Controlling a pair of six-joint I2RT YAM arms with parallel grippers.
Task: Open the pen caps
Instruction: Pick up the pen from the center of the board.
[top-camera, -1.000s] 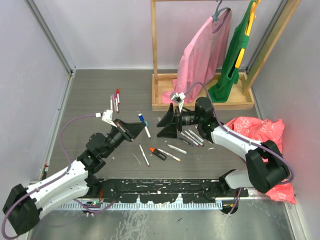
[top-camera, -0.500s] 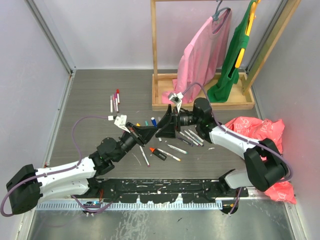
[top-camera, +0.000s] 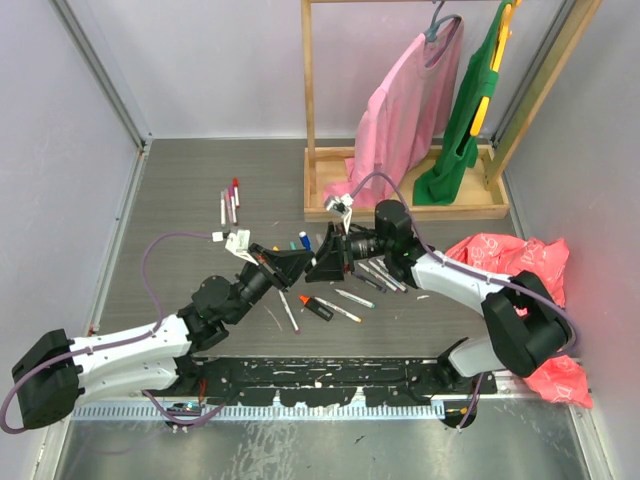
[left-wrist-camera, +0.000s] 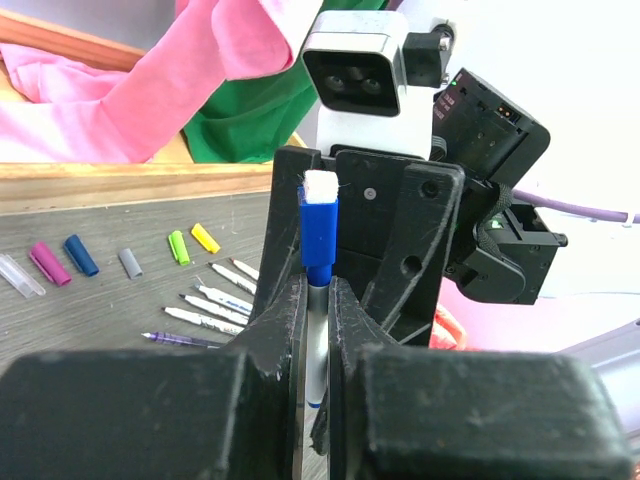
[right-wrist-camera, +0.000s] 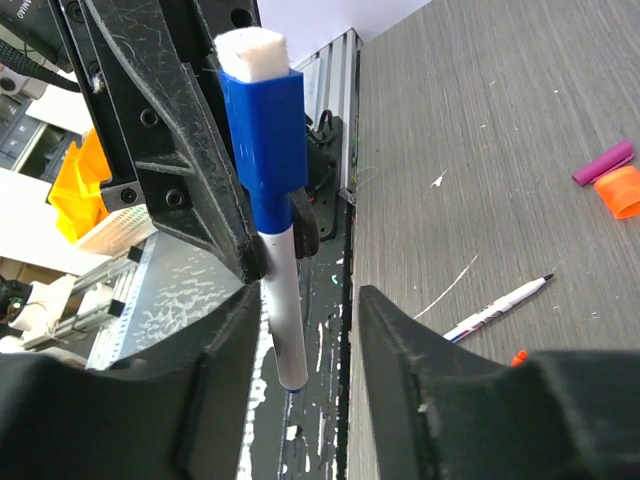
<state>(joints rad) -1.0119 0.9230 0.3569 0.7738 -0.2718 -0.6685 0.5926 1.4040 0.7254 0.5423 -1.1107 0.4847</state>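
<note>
I'm seeing the left gripper (left-wrist-camera: 316, 300) showing matt black plastic, the pen cap (left-wrist-camera: 319, 235) showing smooth blue plastic, and the table (top-camera: 190, 190) looking like matt grey wood-grain, scratched white in places.

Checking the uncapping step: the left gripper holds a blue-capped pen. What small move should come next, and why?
Probably close the right gripper on the white barrel. The left gripper is shut on the pen by its barrel, the cap sticks out clear above it, and the right jaws stand apart on either side of the pen.

Overhead view, opposed wrist close-ups sharing pen (left-wrist-camera: 318, 290)
</note>
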